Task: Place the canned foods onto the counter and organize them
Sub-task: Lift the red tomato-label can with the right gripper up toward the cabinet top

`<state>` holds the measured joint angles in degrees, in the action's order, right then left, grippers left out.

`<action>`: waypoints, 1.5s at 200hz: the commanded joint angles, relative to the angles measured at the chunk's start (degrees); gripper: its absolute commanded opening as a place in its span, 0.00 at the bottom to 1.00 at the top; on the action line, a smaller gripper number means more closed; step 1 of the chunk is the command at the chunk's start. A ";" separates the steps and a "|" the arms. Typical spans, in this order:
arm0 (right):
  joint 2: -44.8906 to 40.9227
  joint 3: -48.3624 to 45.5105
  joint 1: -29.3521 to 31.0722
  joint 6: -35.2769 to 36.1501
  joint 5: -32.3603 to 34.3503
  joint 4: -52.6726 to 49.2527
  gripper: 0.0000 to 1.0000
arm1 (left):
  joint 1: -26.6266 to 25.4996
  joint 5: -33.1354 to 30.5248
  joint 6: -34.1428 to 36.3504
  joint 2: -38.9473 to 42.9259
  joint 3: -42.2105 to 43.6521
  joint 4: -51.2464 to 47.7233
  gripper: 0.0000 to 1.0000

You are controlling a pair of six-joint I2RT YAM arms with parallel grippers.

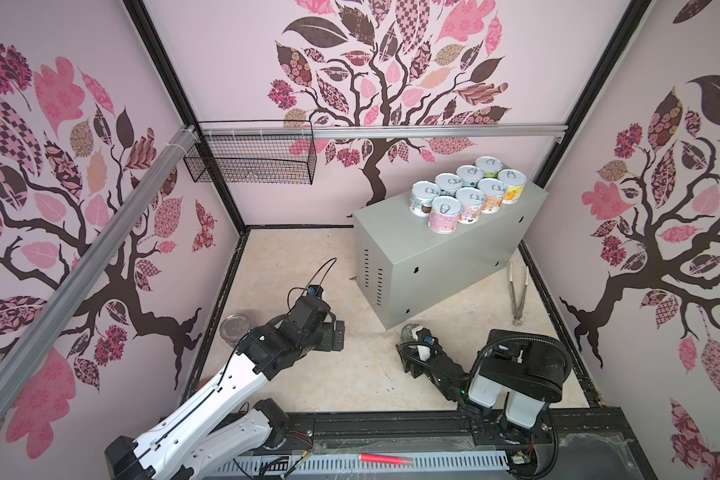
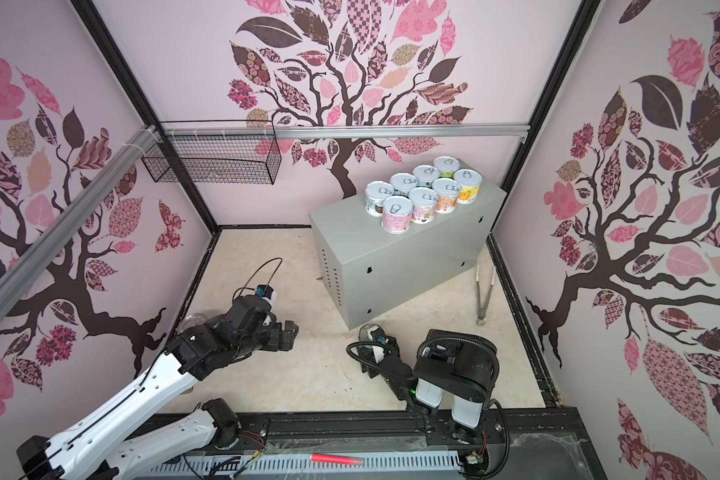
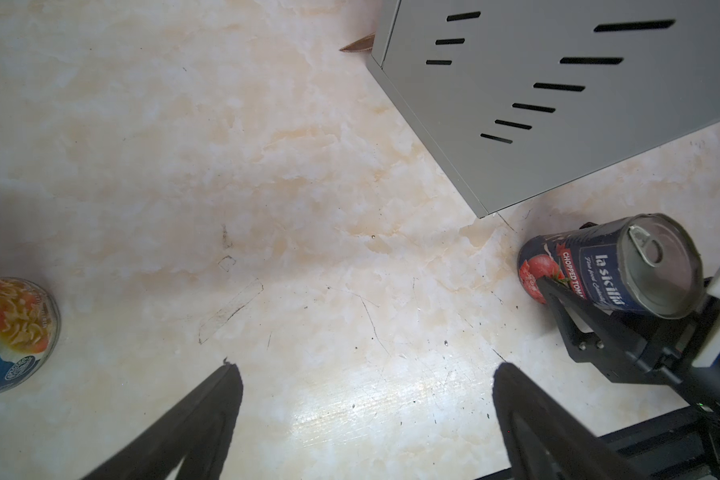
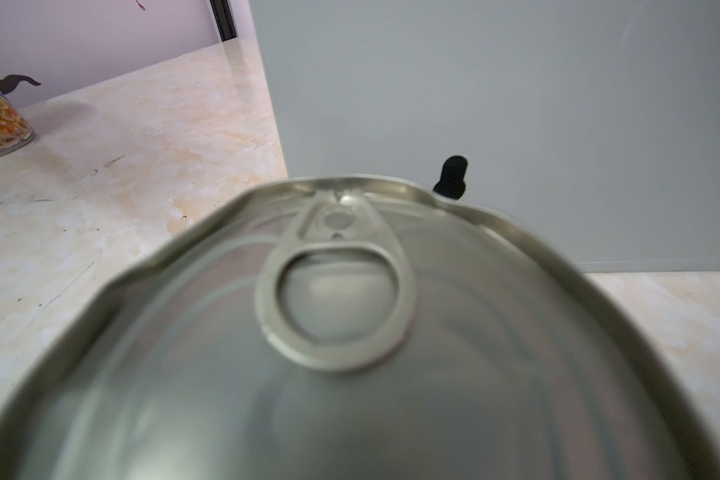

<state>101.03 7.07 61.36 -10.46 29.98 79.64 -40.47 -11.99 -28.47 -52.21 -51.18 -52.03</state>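
Marble-look floor (image 1: 308, 266) of a pink tree-papered cell is carrying the grey box worktop (image 1: 433, 253), which is sitting toward the back right. Eight short cans (image 1: 468, 195) are standing on its top in two tight rows at the far end, leaving the near end bare. Step in hand, by my read: pickup of the dark-labelled tomato can (image 3: 599, 270), which is standing on the floor just beside the worktop's near corner. Right hand (image 1: 411, 340) is straddling it; one finger (image 3: 562, 301) is lying against the label and the other is hidden behind the can, so I cannot tell if it is gripping. Left hand (image 3: 366, 368) is hovering over bare floor, jaws spread wide, holding nothing. Blue-labelled can (image 1: 234, 328) is waiting by the left wall, partly covered by the left arm in both top views. Next move is probably calling for a firm squeeze, a lift clear of the box edge, then a set-down beside the rows without knocking them. Right wrist view is being filled by the blurred pull-tab lid (image 4: 350, 332), so no fingers are showing there.
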 commanded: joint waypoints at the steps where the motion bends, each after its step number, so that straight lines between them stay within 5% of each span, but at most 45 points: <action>1: -4.92 -0.21 -0.17 -0.79 0.93 -0.28 0.75 | 0.32 -0.93 0.26 0.09 1.17 0.88 0.98; 152: -55.96 1.51 -0.19 -3.72 -0.50 -52.85 0.53 | 0.23 -0.34 0.49 6.42 0.68 0.81 0.98; 201: -71.16 11.51 -0.19 -5.06 -4.09 -77.97 0.50 | 0.21 1.97 1.08 6.60 -3.58 -1.89 0.98; 240: -72.71 27.09 -0.19 -3.57 -6.77 -97.24 0.49 | 0.21 2.37 2.61 6.60 -9.59 -5.65 0.98; 300: -62.85 50.95 -0.19 -0.91 -12.81 -112.96 0.49 | 0.21 4.07 5.83 2.13 -22.74 -12.34 0.98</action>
<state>35.55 48.60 61.34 -12.93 19.49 -29.08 -40.42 -8.97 -25.19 -48.97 -68.20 -60.53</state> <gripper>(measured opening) 0.780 0.981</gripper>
